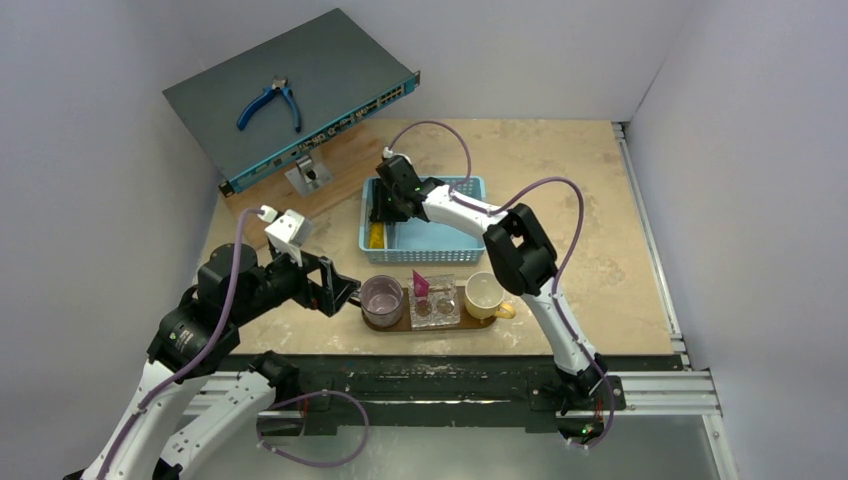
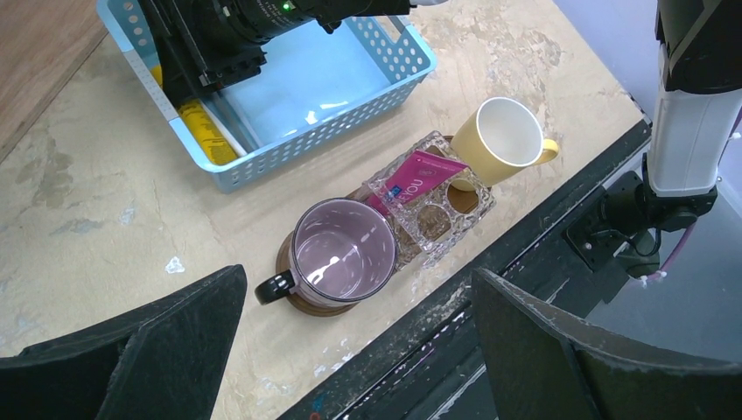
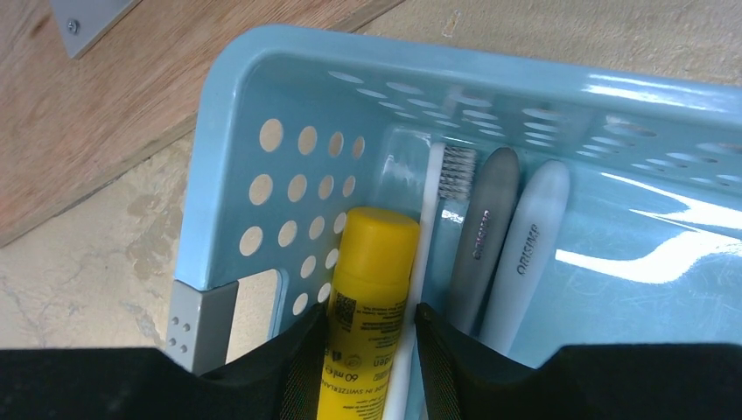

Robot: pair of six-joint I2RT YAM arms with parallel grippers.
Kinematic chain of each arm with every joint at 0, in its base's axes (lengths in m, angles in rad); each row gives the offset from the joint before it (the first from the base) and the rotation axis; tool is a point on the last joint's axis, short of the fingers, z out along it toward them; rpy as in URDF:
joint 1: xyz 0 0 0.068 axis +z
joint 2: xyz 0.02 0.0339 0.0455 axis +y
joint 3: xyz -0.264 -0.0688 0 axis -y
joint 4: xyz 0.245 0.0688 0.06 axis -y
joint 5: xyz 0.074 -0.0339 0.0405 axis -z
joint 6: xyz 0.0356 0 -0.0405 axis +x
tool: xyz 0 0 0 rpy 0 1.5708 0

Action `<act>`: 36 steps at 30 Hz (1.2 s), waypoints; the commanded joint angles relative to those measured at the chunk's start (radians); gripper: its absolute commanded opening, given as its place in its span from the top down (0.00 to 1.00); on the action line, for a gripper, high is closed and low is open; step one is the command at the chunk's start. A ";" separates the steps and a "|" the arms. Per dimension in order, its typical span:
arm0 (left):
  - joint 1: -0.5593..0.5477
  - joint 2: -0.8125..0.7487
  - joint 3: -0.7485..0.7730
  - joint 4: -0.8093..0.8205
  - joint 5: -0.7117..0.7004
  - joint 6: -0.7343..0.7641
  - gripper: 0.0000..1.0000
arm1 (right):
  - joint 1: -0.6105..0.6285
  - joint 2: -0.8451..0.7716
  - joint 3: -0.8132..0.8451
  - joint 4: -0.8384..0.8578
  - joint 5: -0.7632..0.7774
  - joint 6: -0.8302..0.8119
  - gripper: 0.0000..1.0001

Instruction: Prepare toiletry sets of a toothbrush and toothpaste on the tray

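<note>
**Right gripper on the yellow tube in the basket, pink tube already at the tray**

The yellow toothpaste tube (image 3: 367,289) is a stubby cylinder with a rounded cap and small black print. It lies flat along the perforated end wall of the blue basket (image 3: 234,166). Just beside it lie three toothbrushes: a thin white brush (image 3: 425,236) with its bristles showing, a grey handle (image 3: 482,234) and a white handle (image 3: 528,245), all parallel.

The dark-brown tray (image 2: 304,308) sits near the table's front edge. It carries a purple mug (image 2: 341,254), a clear glass holder (image 2: 455,214) and a yellow mug (image 2: 503,136). The pink toothpaste tube (image 2: 418,178) leans tilted in the glass holder.

The right gripper (image 3: 372,317) is down inside the basket's left end. Its jaws are drawn in narrow, with one finger (image 3: 302,367) against the yellow tube. The other finger is against the thin white brush's stem, which is caught alongside the tube.

The left gripper (image 1: 335,285) hangs just left of the purple mug. Its jaws are spread wide and hold nothing.

The basket wall is close on the right gripper's left side, and the brushes crowd its other side. The rest of the basket floor is bare blue plastic. Between the basket and the tray runs a strip of bare tabletop (image 1: 600,260). Behind the basket, a grey network switch (image 1: 300,90) with blue pliers (image 1: 270,103) on top stands well apart.
</note>
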 commanded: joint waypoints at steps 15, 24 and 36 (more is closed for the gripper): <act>0.019 0.017 -0.003 0.022 0.029 0.014 0.00 | -0.002 -0.087 -0.075 -0.048 0.156 -0.068 1.00; 0.031 0.016 -0.003 0.024 0.042 0.013 0.00 | -0.001 -0.191 -0.132 -0.046 0.214 -0.093 1.00; 0.034 0.013 -0.004 0.025 0.044 0.012 0.00 | -0.001 -0.287 -0.173 -0.009 0.239 -0.094 1.00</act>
